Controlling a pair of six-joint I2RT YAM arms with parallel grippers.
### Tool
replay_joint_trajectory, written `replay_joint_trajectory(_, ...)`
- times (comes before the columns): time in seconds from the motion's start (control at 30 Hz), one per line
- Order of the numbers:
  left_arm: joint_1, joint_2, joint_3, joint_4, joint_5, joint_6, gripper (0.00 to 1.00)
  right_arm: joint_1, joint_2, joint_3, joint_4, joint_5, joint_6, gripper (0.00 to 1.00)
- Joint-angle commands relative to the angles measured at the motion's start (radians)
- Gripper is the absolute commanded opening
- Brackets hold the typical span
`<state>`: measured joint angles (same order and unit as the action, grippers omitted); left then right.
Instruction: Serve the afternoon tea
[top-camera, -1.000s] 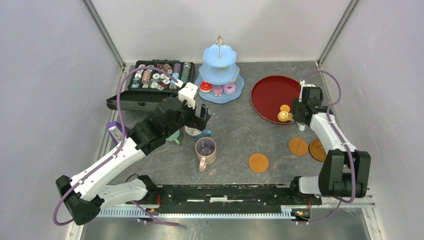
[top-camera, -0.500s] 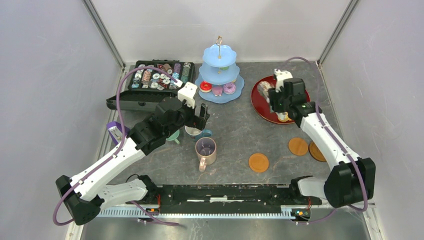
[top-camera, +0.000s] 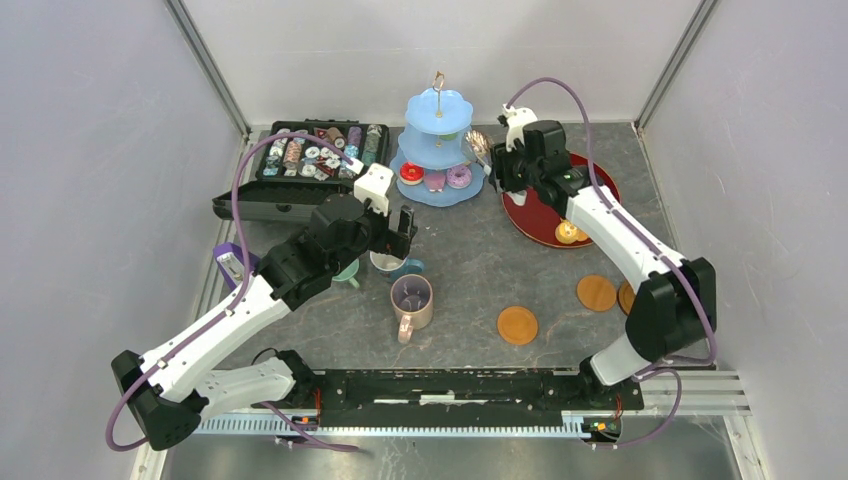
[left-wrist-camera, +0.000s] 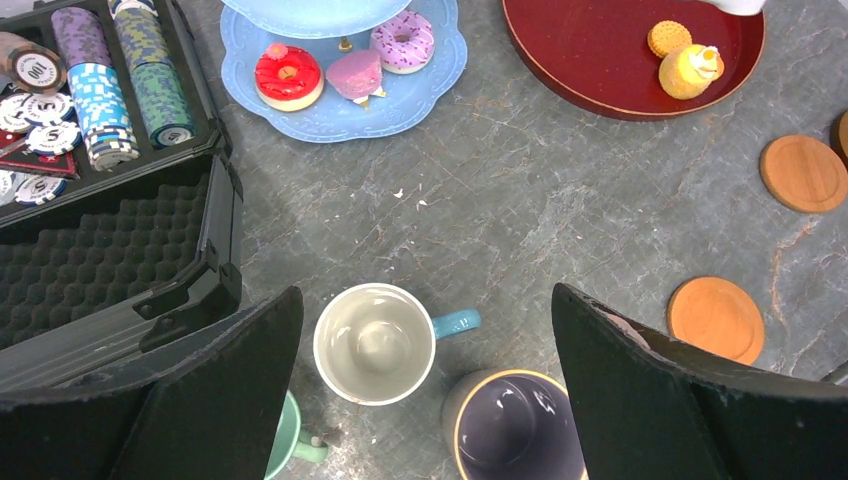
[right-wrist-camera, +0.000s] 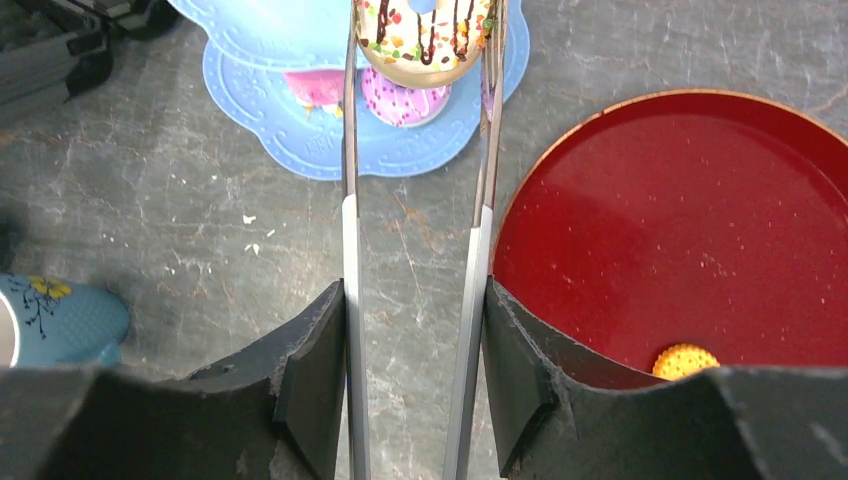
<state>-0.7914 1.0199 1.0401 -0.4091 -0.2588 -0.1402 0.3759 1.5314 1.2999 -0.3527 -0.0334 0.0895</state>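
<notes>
Clamping tongs (right-wrist-camera: 349, 260) pinching a doughnut (right-wrist-camera: 425, 40), right end effector (right-wrist-camera: 415, 335) hovers by stand (right-wrist-camera: 270, 110), bottom tier holding three pastries (left-wrist-camera: 355, 75).

The middle of the table (top-camera: 470, 270) is bare, between the mugs (top-camera: 411, 297) toward the left edge and the coasters (top-camera: 517, 325) toward the right edge. Along the far edge stand the black case (top-camera: 270, 203), the three-tier stand (top-camera: 438, 110) and the red tray (top-camera: 530, 215). The right tool (top-camera: 503, 165) with its tongs (right-wrist-camera: 349, 150) fills the gap between stand and tray.

My desk (top-camera: 470, 265) carried a black case (top-camera: 285, 190) at its far left corner, a blue stand (left-wrist-camera: 330, 122) at the far edge, a red tray (left-wrist-camera: 600, 50) beside it, 3 mugs (top-camera: 411, 299) mid-left, 3 coasters (top-camera: 517, 325) near right.
</notes>
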Motion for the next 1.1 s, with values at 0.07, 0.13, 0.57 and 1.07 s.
replay_joint_trajectory(0.07,0.008,-0.019,-0.005,0.046,-0.024,0.014,1.00,0.019,0.089,0.161,0.033,-0.013,0.007,0.40)
replay_joint_trajectory(0.13,0.009,-0.018,-0.005,0.046,-0.023,0.017,1.00,0.022,0.113,0.190,0.025,-0.009,0.003,0.40)
replay_joint_trajectory(0.57,0.013,-0.009,-0.006,0.046,-0.025,0.025,1.00,0.054,0.241,0.311,-0.021,0.007,-0.014,0.47)
replay_joint_trajectory(1.07,0.017,0.002,-0.003,0.044,-0.027,0.024,1.00,0.083,0.241,0.308,-0.051,0.076,-0.045,0.63)
